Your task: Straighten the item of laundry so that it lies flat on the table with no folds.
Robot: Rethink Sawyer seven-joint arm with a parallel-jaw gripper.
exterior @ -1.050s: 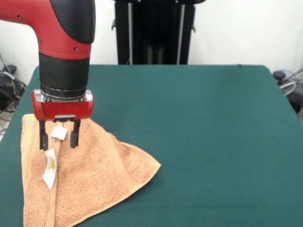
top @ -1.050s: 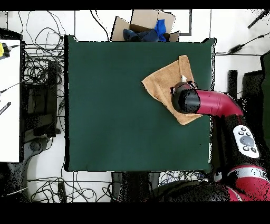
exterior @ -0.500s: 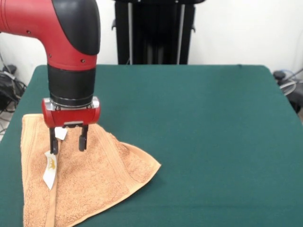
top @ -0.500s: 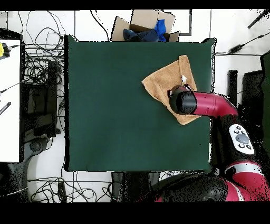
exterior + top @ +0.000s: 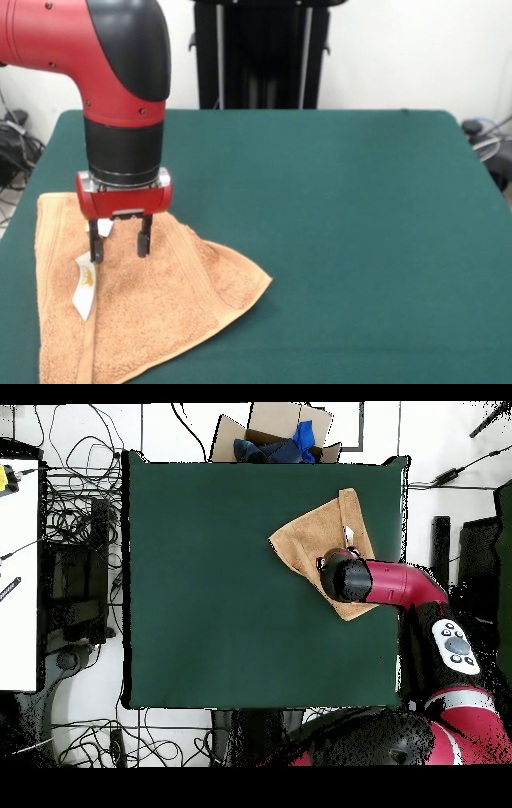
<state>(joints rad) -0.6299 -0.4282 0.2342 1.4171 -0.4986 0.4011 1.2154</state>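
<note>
While the towel point(image 5: 136, 308) lies folded at the near left corner of the table point(image 5: 336, 224), a flap doubled over into a triangle pointing right, the gripper point(image 5: 120, 246) stands over its far part with jaws spread and nothing held, tips at or just above the cloth beside the white tag point(image 5: 84, 286). By my reading, the grasp is not yet made. Next it should pinch the top layer only, lift it, and draw the flap open across the bare felt.
</note>
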